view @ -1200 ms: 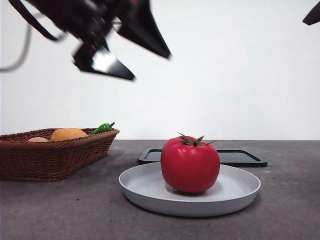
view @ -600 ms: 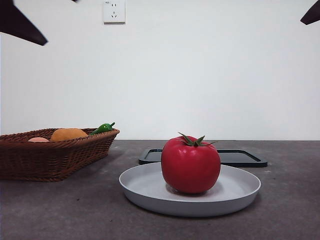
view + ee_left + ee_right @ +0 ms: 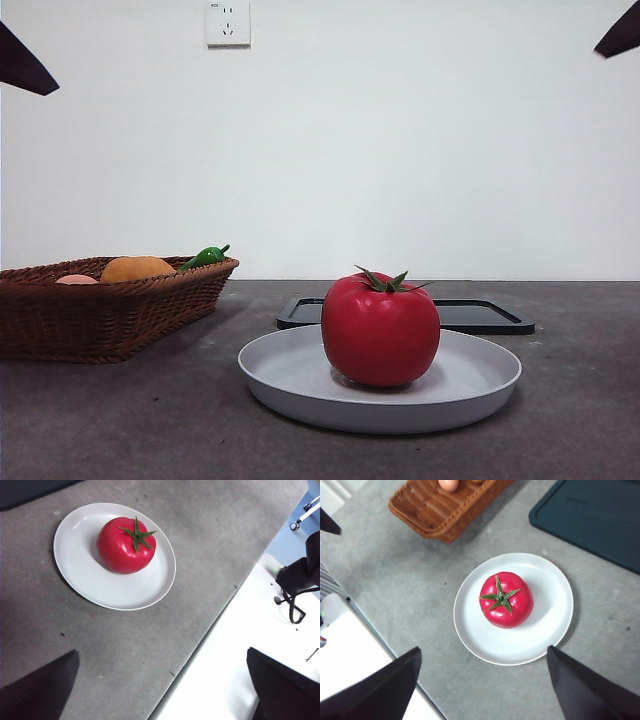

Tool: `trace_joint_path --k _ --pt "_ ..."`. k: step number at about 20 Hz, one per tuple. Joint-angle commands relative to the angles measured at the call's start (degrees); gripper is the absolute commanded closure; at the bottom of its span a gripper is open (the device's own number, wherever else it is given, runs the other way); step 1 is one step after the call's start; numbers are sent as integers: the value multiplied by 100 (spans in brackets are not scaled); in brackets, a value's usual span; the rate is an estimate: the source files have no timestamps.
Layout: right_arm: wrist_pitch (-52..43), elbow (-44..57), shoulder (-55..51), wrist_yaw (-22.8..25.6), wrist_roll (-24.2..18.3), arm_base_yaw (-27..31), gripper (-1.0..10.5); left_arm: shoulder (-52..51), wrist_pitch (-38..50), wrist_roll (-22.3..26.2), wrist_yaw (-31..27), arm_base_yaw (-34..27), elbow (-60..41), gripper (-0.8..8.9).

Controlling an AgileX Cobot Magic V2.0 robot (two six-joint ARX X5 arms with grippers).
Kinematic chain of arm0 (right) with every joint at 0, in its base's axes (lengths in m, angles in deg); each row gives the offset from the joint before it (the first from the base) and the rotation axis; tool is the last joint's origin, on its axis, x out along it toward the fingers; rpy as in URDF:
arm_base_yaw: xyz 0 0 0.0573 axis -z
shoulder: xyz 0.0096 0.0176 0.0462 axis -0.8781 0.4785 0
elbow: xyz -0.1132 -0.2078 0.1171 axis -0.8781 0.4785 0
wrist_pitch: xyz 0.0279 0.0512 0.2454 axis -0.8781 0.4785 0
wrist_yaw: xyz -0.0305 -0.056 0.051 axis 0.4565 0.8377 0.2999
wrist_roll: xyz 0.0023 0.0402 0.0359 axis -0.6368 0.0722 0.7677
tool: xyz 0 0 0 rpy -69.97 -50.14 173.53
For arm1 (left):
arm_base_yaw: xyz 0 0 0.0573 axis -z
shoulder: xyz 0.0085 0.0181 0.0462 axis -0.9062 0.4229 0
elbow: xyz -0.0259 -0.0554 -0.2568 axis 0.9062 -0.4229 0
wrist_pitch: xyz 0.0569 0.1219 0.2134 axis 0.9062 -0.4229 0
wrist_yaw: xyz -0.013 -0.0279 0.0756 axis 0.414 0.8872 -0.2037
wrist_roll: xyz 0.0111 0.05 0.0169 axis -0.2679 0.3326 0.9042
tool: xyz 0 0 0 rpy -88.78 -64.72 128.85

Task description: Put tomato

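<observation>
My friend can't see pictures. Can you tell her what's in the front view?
A shiny red tomato with a green stem sits upright on a pale grey plate on a grey table. A flat black tray lies behind the plate, and a wicker basket holding an orange fruit and a green pepper stands off to one side.

The left gripper (image 3: 162, 687) had two matte black jaws, broad wedges with straight edges narrowing toward their tips. The right gripper (image 3: 482, 690) had the same: flat, dark, unmarked wedges with no screws or lettering showing. Seen from the front, each arm showed only as a pointed black tip.
</observation>
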Motion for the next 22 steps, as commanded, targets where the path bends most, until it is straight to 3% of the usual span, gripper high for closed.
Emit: trace_joint_path --k 1,10,14,18,22 --pt "-201 -111 341 -11 -48 -157 546 26 37 77 37 22 111 254" --pt "-1587 -111 2076 70 -52 -859 545 26 37 77 35 22 111 254" --pt "-1987 -111 2743 584 -70 -1102 461 26 37 79 35 22 111 254" --pt "-2315 -111 3228 647 -70 -1298 456 26 39 79 35 22 111 254" --pt "-2566 -111 3622 1169 -70 -1517 450 26 39 79 35 22 111 254"
